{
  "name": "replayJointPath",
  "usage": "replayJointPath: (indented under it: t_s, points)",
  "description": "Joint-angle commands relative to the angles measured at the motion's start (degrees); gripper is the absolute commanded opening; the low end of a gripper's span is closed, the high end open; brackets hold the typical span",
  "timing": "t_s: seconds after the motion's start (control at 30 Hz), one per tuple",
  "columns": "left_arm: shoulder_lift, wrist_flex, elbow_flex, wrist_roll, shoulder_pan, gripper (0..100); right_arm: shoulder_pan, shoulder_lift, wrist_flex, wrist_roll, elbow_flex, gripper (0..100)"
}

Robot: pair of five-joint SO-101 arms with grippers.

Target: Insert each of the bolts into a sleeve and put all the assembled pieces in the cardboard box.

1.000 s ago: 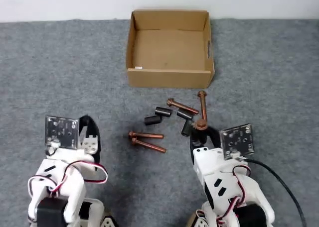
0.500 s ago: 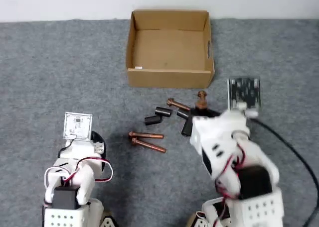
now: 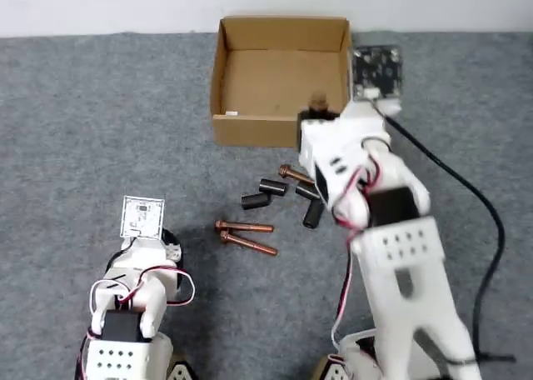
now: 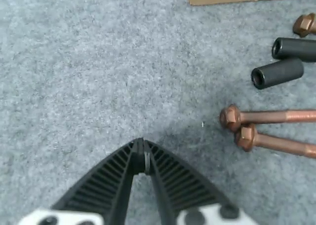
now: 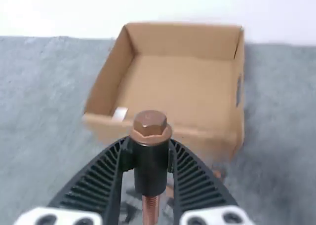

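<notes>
The left gripper (image 4: 143, 158) is shut tight on nothing over the carpet (image 4: 74, 62); beside it two bolts (image 4: 269, 117) lie flat, heads toward it. From above the right arm (image 3: 366, 188) hides its grip; its wrist view shows the right gripper (image 5: 148, 151) clamping a sleeve (image 5: 149, 173) with a bolt (image 5: 150, 125) through it, upright, head up, before the box (image 5: 180, 37).

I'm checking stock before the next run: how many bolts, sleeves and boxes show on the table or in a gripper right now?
Bolts: 5, two side by side, two by the box, one held bolt in the right gripper.
Sleeves: 5, four loose, one held sleeve on that bolt.
Cardboard box: 1.
Total: 11; the right arm may hide more.
</notes>
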Motion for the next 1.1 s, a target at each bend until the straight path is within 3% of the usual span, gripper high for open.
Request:
replayJointPath:
  t_s: [0.0,0.53,0.77,1.07]
  points:
    - [0.1,-1.6,-0.4,-0.2,-0.4,1,2.5,5.9,-12.4,1.6,-3.9,0.8]
    - [0.2,-1.6,-0.4,0.0,-0.3,1,4.0,39.4,-31.2,1.7,-22.7,0.8]
    - [0.2,-1.6,-0.4,0.0,-0.3,1,5.0,53.2,-29.9,1.8,-31.1,1.2]
    - [0.2,-1.6,-0.4,0.0,-0.3,1,4.8,62.3,-13.6,4.2,-42.5,11.7]
